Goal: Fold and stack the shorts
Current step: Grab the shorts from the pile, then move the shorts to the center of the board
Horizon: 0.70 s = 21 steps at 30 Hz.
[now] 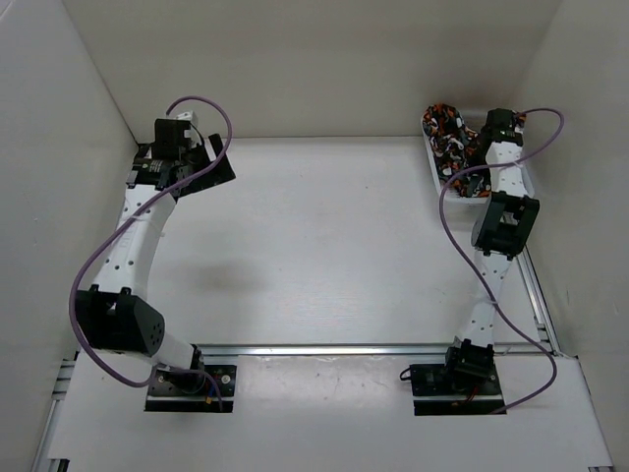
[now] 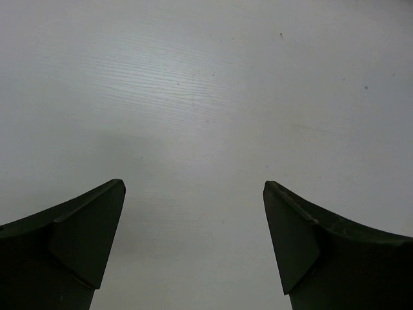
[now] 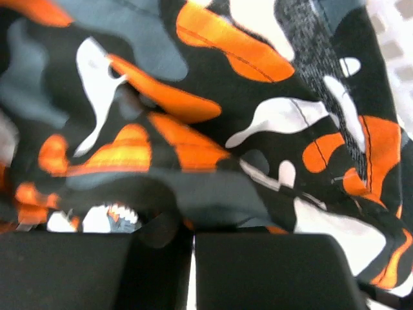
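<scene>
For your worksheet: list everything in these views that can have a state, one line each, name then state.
left gripper: open, empty, over the bare table.
right gripper: shut, pressed against the shorts; whether it pinches cloth is unclear.
shorts: crumpled, unfolded, lying in the basket.
basket: holds the shorts, at the table's far right.

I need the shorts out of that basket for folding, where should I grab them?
Probably pinch a raised fold atop the crumpled shorts, coming straight down: they lie bunched in the basket, whose walls block a sideways approach.
</scene>
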Motion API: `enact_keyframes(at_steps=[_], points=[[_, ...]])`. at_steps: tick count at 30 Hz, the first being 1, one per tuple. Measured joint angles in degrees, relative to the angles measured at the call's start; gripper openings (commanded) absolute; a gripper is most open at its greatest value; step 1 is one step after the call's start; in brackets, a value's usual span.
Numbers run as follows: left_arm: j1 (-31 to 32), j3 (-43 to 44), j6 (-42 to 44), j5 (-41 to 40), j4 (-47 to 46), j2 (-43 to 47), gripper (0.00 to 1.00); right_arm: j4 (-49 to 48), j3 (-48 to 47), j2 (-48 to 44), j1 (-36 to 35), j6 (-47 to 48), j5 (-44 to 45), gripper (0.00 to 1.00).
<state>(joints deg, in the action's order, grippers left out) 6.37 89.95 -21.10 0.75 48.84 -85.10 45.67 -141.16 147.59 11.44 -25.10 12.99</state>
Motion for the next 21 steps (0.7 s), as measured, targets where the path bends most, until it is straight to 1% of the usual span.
enact_keyframes(at_steps=[6, 9, 14, 17, 21], points=[[0.0, 0.44, -0.59, 1.09, -0.02, 1.18, 1.0, -1.68, 6.34, -10.8, -0.22, -0.02, -6.21, 0.0], [0.0, 0.31, -0.83, 1.51, -0.04, 3.3, 1.0, -2.95, 7.06, -18.91, -0.48, -0.04, -10.51, 0.0], [-0.2, -1.97, -1.29, 2.05, -0.2, 10.32, 1.0, -5.11, 7.06, -34.1, -1.64, 0.0, -18.95, 0.0], [-0.59, -2.51, -1.44, 2.6, -0.04, 14.12, 1.0, -5.64, 6.27, -42.69, -4.22, 0.09, -24.24, 0.0], [-2.03, -3.3, -1.44, 2.99, 0.26, 18.25, 1.0, -6.27, 4.02, -50.51, -9.92, 0.2, -30.71, 0.0]])
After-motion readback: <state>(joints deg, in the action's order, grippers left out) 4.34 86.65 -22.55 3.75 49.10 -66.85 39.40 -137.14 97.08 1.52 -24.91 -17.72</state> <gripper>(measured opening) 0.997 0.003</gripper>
